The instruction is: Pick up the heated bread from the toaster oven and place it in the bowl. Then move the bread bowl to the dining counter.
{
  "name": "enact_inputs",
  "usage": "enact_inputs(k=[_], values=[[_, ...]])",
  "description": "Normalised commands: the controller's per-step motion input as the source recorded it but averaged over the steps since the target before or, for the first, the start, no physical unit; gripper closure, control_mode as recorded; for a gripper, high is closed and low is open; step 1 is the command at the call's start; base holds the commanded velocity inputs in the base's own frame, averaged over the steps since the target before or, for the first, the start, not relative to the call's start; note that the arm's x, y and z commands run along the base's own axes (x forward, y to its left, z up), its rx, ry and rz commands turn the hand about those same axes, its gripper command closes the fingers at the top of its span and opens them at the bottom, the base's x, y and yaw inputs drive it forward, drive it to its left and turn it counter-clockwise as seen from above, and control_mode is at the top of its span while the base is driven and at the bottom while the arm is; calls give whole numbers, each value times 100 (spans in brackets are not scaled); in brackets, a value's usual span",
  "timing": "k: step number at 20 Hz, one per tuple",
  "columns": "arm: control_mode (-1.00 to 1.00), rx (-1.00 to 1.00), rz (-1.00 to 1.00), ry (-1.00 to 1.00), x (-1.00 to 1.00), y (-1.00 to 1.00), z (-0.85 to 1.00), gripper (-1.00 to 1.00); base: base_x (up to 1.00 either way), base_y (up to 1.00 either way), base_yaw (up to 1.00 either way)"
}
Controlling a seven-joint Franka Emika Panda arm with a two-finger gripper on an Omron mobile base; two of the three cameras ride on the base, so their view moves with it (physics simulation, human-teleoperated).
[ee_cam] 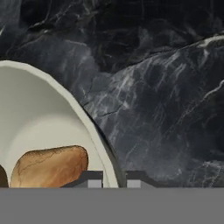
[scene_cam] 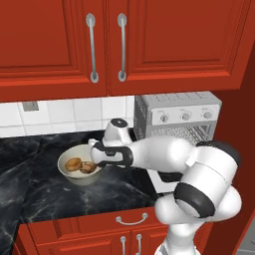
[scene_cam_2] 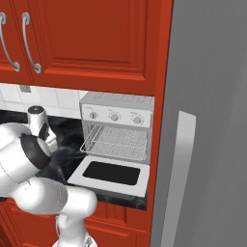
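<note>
The cream-white bowl (scene_cam: 66,174) stands on the black marble counter, left of the toaster oven (scene_cam: 179,115). Inside it lie the golden-orange heated bread (scene_cam: 73,163) and a darker brown lumpy piece (scene_cam: 88,168). My gripper (scene_cam: 94,152) comes down on the bowl's right rim. In the hand view the rim of the bowl (ee_cam: 65,100) runs between the two fingertips of the gripper (ee_cam: 114,180), one inside and one outside, close against it. The brown piece (ee_cam: 50,166) lies just inside. The oven's wire rack (scene_cam_2: 116,142) is bare and its door (scene_cam_2: 108,174) hangs down open.
Red upper cabinets (scene_cam: 119,45) hang low over the counter (scene_cam: 45,199). The open oven door reaches out to the counter's front edge. A red side panel (scene_cam: 239,119) and a tall grey appliance (scene_cam_2: 207,120) close off the right side.
</note>
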Motion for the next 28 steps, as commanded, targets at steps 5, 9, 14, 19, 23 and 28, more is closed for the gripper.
enact_inputs(k=[5, 9, 14, 19, 23, 28], values=[[-100, 2, -13, -12, -86, -40, 42, 100, 0, 0, 0], [-100, 2, -19, -7, -85, -67, 69, 100, 0, 0, 0], [-100, 0, -16, 0, -72, -75, 90, 100, 0, 0, 0], [-100, 0, -17, 0, -54, -77, 92, 100, 0, 0, 0], [-100, 4, -6, -4, -53, -84, 68, 100, 0, 0, 0], [-100, 6, 0, -13, -46, -46, 46, 100, 0, 0, 0]])
